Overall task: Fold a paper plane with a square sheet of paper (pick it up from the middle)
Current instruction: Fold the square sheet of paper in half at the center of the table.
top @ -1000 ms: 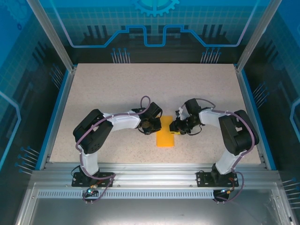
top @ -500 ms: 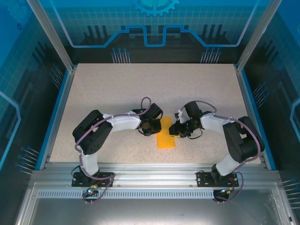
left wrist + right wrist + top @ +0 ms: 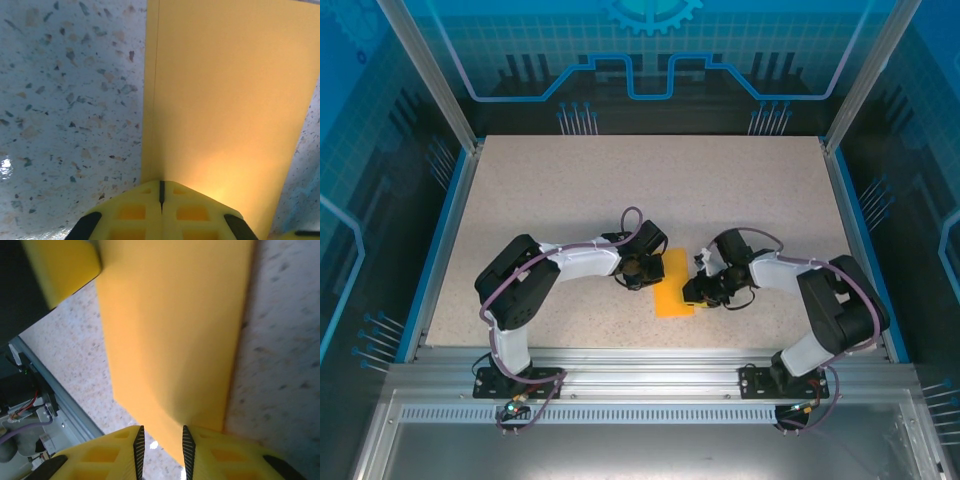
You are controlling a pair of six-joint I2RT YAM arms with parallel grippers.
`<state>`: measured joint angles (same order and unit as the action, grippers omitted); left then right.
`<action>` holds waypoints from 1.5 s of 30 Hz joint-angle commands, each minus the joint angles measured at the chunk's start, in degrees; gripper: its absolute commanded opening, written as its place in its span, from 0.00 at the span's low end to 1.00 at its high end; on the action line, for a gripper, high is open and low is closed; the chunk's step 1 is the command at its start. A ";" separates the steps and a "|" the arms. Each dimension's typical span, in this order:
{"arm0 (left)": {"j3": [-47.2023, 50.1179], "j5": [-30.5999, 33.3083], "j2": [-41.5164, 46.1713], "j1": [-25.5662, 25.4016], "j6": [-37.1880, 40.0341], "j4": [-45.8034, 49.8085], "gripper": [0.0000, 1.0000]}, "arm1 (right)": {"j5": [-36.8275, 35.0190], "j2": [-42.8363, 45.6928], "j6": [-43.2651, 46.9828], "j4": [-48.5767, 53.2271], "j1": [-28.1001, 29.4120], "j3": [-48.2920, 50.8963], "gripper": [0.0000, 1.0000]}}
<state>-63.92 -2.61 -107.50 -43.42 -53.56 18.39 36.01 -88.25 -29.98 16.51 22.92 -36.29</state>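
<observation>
Left gripper (image 3: 161, 189) closed, its yellow fingertips meeting at the near end of the folded paper sheet (image 3: 225, 100), which lies flat on the speckled table (image 3: 75, 100) straight ahead of it; right gripper (image 3: 160, 440) narrowly parted, sheet's edge just ahead of its gap, contact unclear.

One camera looks down from high behind the arms (image 3: 585, 258) over the whole table (image 3: 570, 200), while each wrist camera peers close past its fingers (image 3: 132, 212), all three sharing the folded sheet of paper (image 3: 672, 290).
</observation>
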 commanded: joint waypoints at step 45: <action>4.87 -0.38 15.43 -0.84 0.74 -0.01 0.35 | -16.72 29.71 -2.43 11.44 -1.12 4.39 0.66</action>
<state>-61.95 -2.81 -96.44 -43.68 -52.38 18.50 21.34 -58.65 -32.91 24.05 23.05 -31.35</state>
